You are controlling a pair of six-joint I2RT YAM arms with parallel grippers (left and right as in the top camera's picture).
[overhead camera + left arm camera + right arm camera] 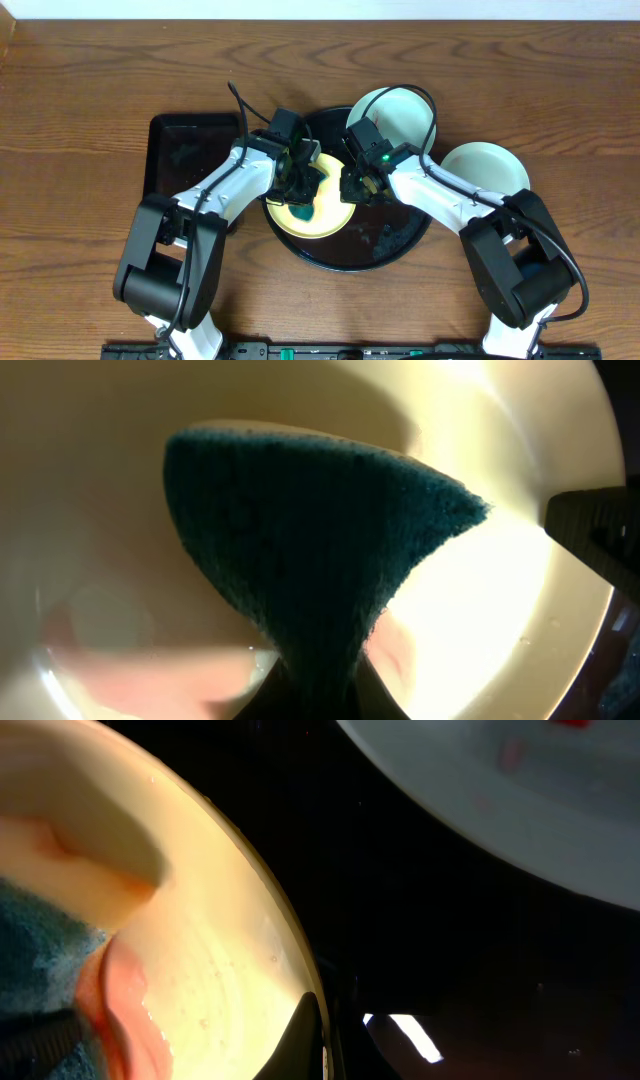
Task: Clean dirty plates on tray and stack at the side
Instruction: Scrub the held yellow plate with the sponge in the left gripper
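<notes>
The brown wooden table (80, 90) meets a pale wall (300, 8) at the back. From the left I see a rectangular black tray (185, 150), then the round black tray (400, 245) with the yellow plate (325, 222) inside. One green plate (400, 110) overlaps its back rim, and a second green plate (490, 165) sits on bare wood. My left gripper (298, 188) reaches down into the yellow plate, fingers clamped on a dark green sponge (310, 540). My right gripper (355, 185) comes in from the other side, fingers pressed together on that plate's rim.

- We see a yellow plate (220, 960) with a pink smear (125, 1010), lying on the black tray (400, 910).
- A teal cloth (35, 955) touches it.
- A pale plate (480, 800) has red spots.
</notes>
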